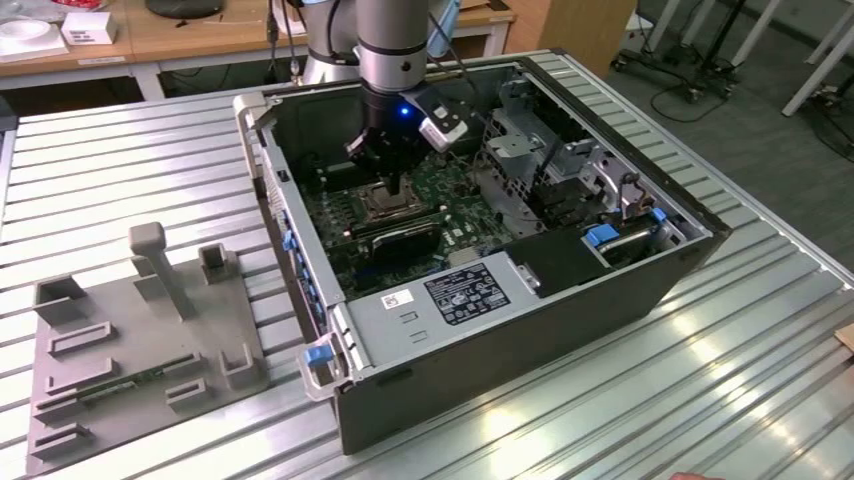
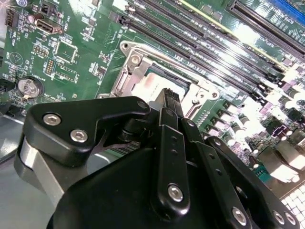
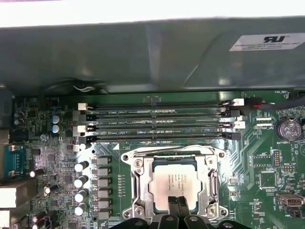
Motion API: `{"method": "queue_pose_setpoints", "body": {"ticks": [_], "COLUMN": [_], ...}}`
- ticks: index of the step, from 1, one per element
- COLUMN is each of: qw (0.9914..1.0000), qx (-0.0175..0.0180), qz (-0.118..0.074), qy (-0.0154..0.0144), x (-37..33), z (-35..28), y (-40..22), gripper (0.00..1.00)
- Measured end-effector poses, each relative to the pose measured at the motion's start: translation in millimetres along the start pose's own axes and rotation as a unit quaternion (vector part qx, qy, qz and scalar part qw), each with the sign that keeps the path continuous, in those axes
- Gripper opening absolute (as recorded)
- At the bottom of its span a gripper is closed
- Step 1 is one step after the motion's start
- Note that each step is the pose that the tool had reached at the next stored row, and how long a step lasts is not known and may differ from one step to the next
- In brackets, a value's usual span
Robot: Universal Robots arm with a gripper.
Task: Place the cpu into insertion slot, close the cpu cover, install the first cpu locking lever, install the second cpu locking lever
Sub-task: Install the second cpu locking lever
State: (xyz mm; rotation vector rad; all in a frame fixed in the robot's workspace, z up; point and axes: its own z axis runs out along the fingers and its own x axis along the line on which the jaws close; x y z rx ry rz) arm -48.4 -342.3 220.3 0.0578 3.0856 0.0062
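The cpu (image 3: 174,180), a pale silvery square, lies flat in the insertion slot (image 3: 135,164) on the green motherboard. The cpu cover (image 3: 143,186), a silvery frame, lies down around the chip's edges. My gripper (image 3: 176,206) is shut, its two narrow black fingers pressed together with nothing between them. The tips stand at the chip's edge nearest the wrist. In the second wrist view the gripper (image 2: 170,95) points down at the cpu (image 2: 155,82) inside the cover (image 2: 127,78). In the exterior view the gripper (image 1: 390,190) reaches down into the open case over the insertion slot (image 1: 384,207).
Long black memory slots (image 3: 157,119) run beside the socket, and a row of capacitors (image 3: 81,186) stands on another side. The case wall (image 3: 143,52) rises behind the slots. A drive cage (image 1: 561,170) fills the case's far side. A grey fixture plate (image 1: 134,340) lies on the slatted table.
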Motion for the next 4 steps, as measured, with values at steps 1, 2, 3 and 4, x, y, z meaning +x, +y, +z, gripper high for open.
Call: {"method": "queue_pose_setpoints", "body": {"ticks": [1, 2, 3, 4], "qw": [1.0, 1.0, 1.0, 1.0], "qx": [0.0001, 0.0001, 0.0, 0.0], "qz": [0.0, 0.0, 0.0, 0.0], "qy": [0.0, 0.0, 0.0, 0.0], "x": [-0.3, -0.6, -0.6, -0.6], "z": [0.0, 0.0, 0.0, 0.0], "y": [0.0, 0.0, 0.1, 0.0], "gripper": [0.11, 0.11, 0.11, 0.11]}}
